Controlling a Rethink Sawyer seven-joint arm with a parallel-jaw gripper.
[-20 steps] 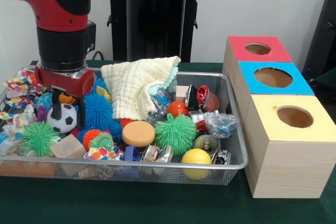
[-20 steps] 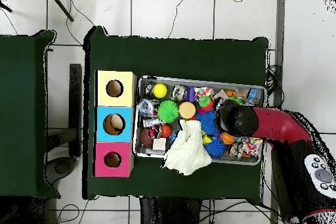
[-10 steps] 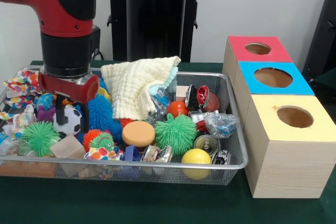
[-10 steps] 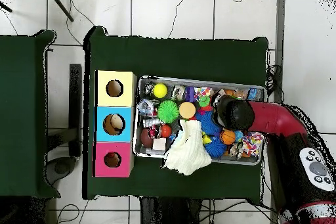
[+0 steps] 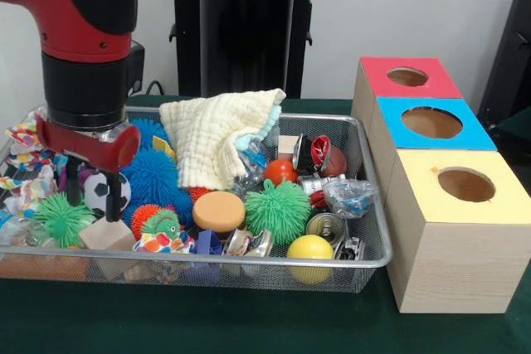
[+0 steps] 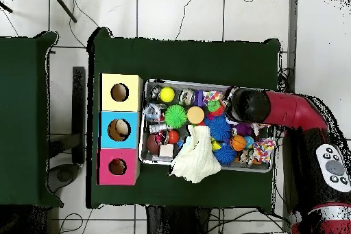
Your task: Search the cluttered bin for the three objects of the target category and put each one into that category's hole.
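You see the cluttered bin (image 5: 365, 256) lying long side-to-side; the hand (image 5: 90, 191), open and empty, has shifted from the soccer ball (image 5: 97, 191) toward the bin's end.

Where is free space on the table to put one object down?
Bare green cloth lies in front of the wire basket and boxes, and, in the overhead view, a wide strip beyond the basket. The basket is packed full, under the gripper too.

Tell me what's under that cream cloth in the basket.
The cream cloth drapes over the wire basket's far rim. A blue spiky ball and an orange-red ball show at its edges. Whatever lies beneath its middle is covered.
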